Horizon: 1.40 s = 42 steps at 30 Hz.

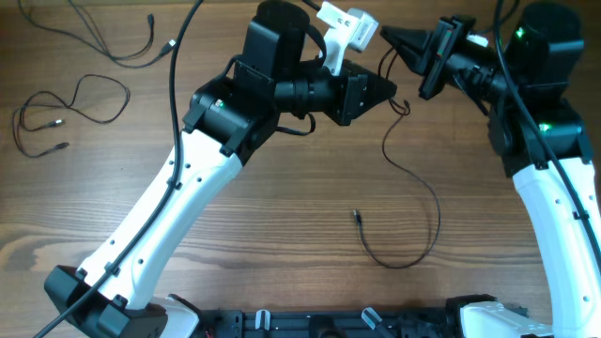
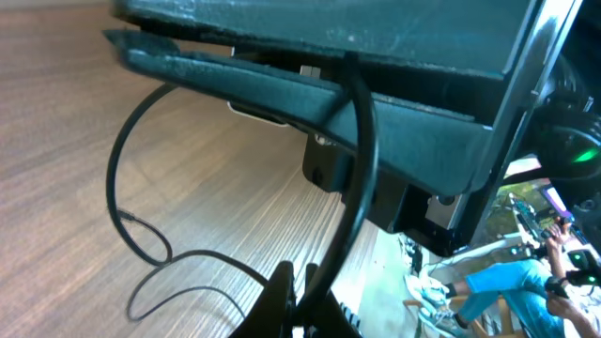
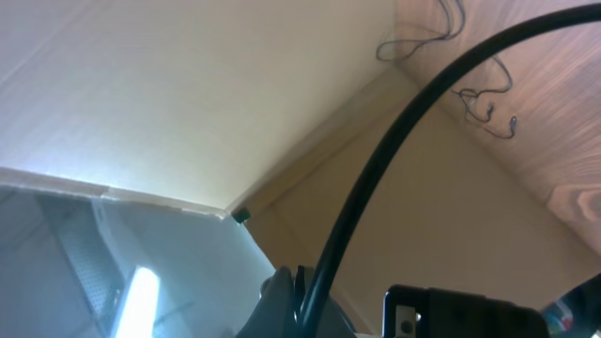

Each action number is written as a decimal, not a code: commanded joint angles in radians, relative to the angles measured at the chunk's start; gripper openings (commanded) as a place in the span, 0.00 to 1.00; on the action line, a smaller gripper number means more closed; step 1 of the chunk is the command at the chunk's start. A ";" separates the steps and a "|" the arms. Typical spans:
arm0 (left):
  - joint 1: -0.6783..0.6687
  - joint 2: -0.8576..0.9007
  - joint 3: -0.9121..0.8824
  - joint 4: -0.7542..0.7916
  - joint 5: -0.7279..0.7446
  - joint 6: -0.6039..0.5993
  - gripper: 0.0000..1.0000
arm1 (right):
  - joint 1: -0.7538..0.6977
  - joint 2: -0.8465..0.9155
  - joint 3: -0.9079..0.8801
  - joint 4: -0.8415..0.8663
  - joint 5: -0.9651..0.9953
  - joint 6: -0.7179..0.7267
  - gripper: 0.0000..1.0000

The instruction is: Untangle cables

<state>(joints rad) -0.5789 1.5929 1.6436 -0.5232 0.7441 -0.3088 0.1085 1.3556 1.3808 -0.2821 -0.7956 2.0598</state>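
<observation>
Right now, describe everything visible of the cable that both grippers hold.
The cable is a thin, black, flexible cord, rubbery-looking. At its upper part, the shut left gripper and right gripper both pinch it. Below them it hangs slack, lands on the wooden table, sweeps round in an open curve and ends in a small plug.

Left fingers (image 1: 380, 91) and right fingers (image 1: 399, 39) sit close above one cable (image 1: 438, 214).

White arm links (image 1: 178, 202), black joints (image 1: 282, 56), green lights (image 1: 519, 35)
</observation>
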 commanded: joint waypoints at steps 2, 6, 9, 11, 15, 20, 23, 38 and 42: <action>0.008 0.012 -0.002 -0.120 -0.162 -0.071 0.04 | -0.013 0.000 0.018 -0.165 0.184 -0.196 0.04; 0.023 0.012 -0.002 -0.261 -0.303 -0.096 0.04 | -0.047 0.000 0.018 -0.381 0.398 -0.444 0.31; 0.024 0.012 -0.002 -0.333 -0.375 -0.096 0.04 | -0.052 0.000 0.018 -0.500 0.529 -0.648 0.59; 0.024 0.012 -0.002 -0.384 -0.460 -0.096 0.04 | -0.052 0.000 0.018 -0.543 0.536 -0.791 0.72; 0.027 0.012 -0.002 -0.478 -0.660 -0.200 0.04 | -0.045 0.000 0.018 -0.618 0.439 -1.242 0.95; 0.034 0.012 -0.002 -0.466 -0.625 -0.444 0.04 | 0.029 0.011 0.018 -0.714 0.270 -1.759 1.00; 0.096 -0.005 -0.002 -0.453 -0.509 -0.550 0.04 | 0.089 0.040 0.018 -0.724 0.271 -1.812 1.00; 0.342 -0.078 -0.002 -0.329 0.110 -1.121 0.04 | 0.318 0.193 0.018 -0.472 0.237 -2.029 0.91; 0.342 -0.078 -0.002 -0.265 0.176 -1.170 0.04 | 0.320 0.195 0.018 -0.412 0.243 -2.023 0.91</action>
<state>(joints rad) -0.2409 1.5311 1.6409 -0.8124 0.8261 -1.4014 0.4248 1.5391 1.3865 -0.7155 -0.5426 0.0505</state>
